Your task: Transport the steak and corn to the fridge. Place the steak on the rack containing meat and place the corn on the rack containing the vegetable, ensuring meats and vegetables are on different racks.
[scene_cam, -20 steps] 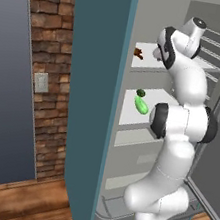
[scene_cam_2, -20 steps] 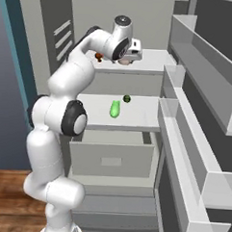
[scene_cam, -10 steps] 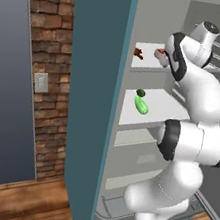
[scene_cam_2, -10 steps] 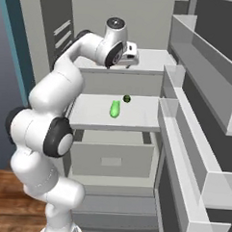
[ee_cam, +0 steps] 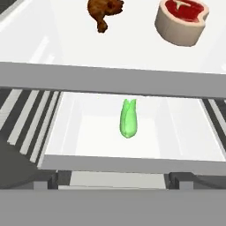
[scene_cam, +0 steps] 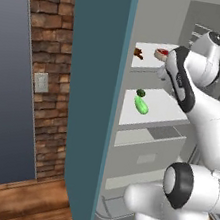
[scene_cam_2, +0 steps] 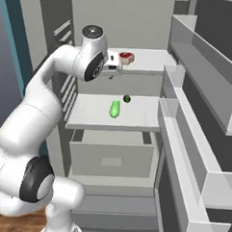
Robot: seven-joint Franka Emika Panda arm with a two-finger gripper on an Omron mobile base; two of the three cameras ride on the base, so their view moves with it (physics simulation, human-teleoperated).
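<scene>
Steak (ee_cam: 181, 21) lies beside the meat (ee_cam: 103, 12) on the upper shelf (ee_cam: 110, 79) of the fridge (scene_cam: 162, 19), corn (ee_cam: 128, 118) by the vegetable (scene_cam_2: 127, 98) on the shelf below, sorted by kind; gripper empty, finger spacing cannot be told

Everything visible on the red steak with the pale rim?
The red steak with the pale rim is a thick roundish slab: glossy red top with a small whitish mark, and a pale beige side wall. It lies flat on the higher white fridge shelf, apart from the dark brown lumpy meat on the same shelf. Nothing else touches it, and it also shows in both base views.
</scene>
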